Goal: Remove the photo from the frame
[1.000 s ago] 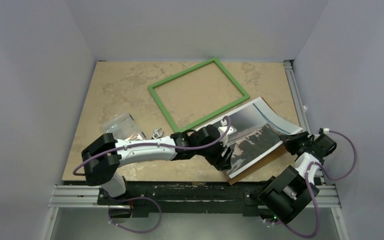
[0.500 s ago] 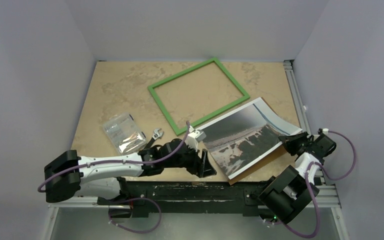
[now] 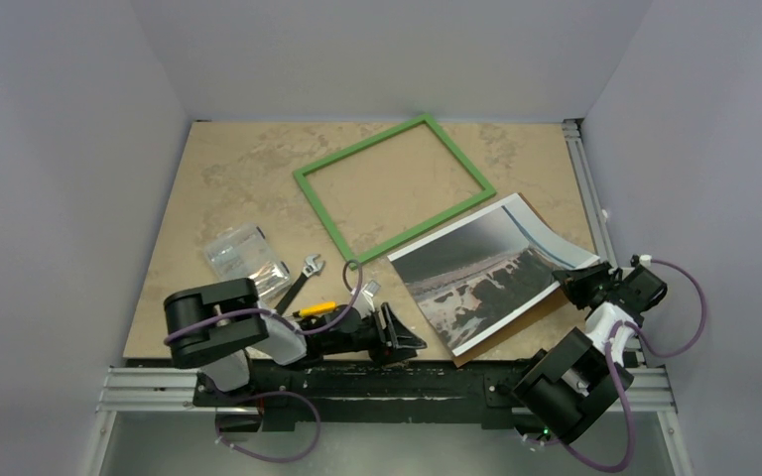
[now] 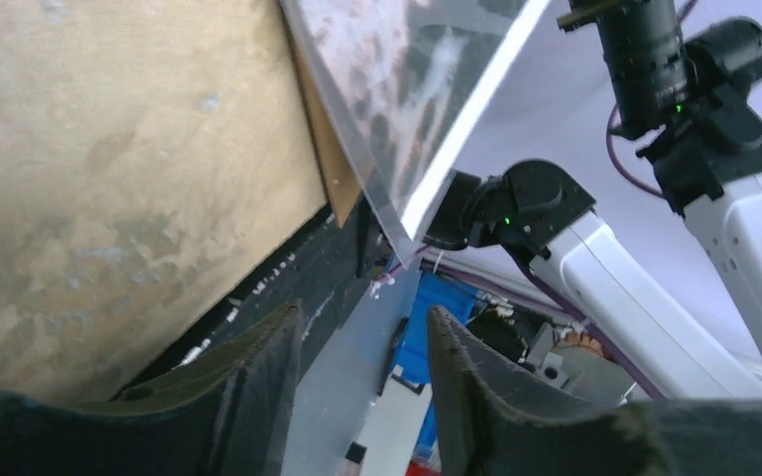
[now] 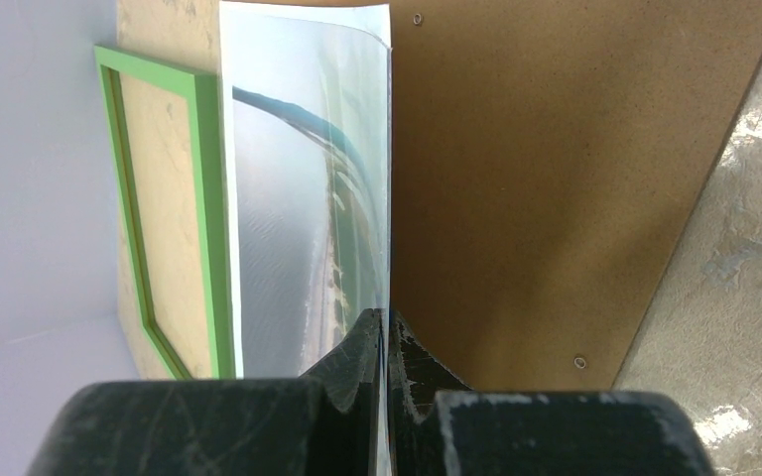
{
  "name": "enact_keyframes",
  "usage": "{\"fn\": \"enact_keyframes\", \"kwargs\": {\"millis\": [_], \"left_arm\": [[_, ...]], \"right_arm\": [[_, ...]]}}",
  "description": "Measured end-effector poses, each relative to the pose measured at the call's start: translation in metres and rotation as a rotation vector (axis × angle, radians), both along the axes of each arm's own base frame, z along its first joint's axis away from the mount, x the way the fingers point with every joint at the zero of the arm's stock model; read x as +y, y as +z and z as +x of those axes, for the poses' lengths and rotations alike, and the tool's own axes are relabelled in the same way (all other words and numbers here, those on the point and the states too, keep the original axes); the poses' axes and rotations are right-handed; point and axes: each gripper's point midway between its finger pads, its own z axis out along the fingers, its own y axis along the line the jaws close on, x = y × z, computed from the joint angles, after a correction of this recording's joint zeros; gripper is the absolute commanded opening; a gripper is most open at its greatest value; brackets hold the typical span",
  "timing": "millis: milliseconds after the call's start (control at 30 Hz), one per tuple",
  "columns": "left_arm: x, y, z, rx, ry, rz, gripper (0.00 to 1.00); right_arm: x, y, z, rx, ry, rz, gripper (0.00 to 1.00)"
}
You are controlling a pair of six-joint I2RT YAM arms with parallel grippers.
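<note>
While the overhead view hides the grip, the right wrist view shows the right claw (image 5: 385, 321) clamped on the photo (image 5: 298, 178), frame (image 5: 210, 218) beyond; the left claw (image 4: 362, 332) gapes apart.

Tan, marble-patterned bench (image 3: 228, 169), boxed in by plain pale lilac-grey walls (image 3: 387, 50) at back, left and right. Silver slotted rails (image 3: 149, 389) along near and right edges. Soft, even light throughout.

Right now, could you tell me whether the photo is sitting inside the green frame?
No, the photo lies outside the frame, whose opening shows only bare table.
</note>
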Motion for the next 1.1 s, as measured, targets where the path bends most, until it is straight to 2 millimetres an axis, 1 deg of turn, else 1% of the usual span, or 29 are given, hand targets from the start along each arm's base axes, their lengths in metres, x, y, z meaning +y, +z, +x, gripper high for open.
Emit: {"fn": "enact_keyframes", "kwargs": {"millis": [33,100,200,233,300,367,467,667,833,1033,1100], "left_arm": [[-0.003,-0.003,0.0,0.019,0.013,-0.01,0.4],[-0.007,-0.015,-0.001,0.06,0.043,-0.004,0.36],[-0.008,-0.037,-0.002,0.087,0.091,0.026,0.35],[-0.01,-0.039,-0.001,0.085,0.105,0.02,0.35],[-0.014,-0.038,0.002,0.073,0.125,0.001,0.34],[-0.019,-0.038,0.007,0.057,0.15,-0.022,0.29],[-0.025,-0.041,0.015,0.042,0.179,-0.028,0.29],[-0.031,-0.04,0.021,0.033,0.205,-0.035,0.3],[-0.037,-0.036,0.024,0.025,0.211,-0.049,0.38],[-0.042,-0.031,0.026,0.015,0.208,-0.064,0.4],[-0.045,-0.029,0.026,0.013,0.208,-0.071,0.36]], "right_arm": [[0.0,0.0,0.0,0.001,0.0,0.001,0.0],[0.0,0.0,0.0,0.0,0.0,0.0,0.0],[0.0,0.001,0.0,-0.001,0.0,-0.001,0.0],[0.0,0.001,0.0,-0.002,0.0,-0.003,0.0],[0.0,0.001,0.0,-0.002,0.0,-0.002,0.0],[0.001,0.001,-0.001,-0.002,0.001,-0.002,0.0],[0.001,0.001,-0.001,0.0,0.002,-0.003,0.0],[0.001,0.0,-0.001,0.001,0.004,-0.003,0.0],[0.001,0.0,-0.001,0.002,0.005,-0.003,0.0],[0.002,0.001,-0.002,0.0,0.007,-0.008,0.0],[0.002,0.001,-0.002,0.001,0.008,-0.009,0.0]]}}
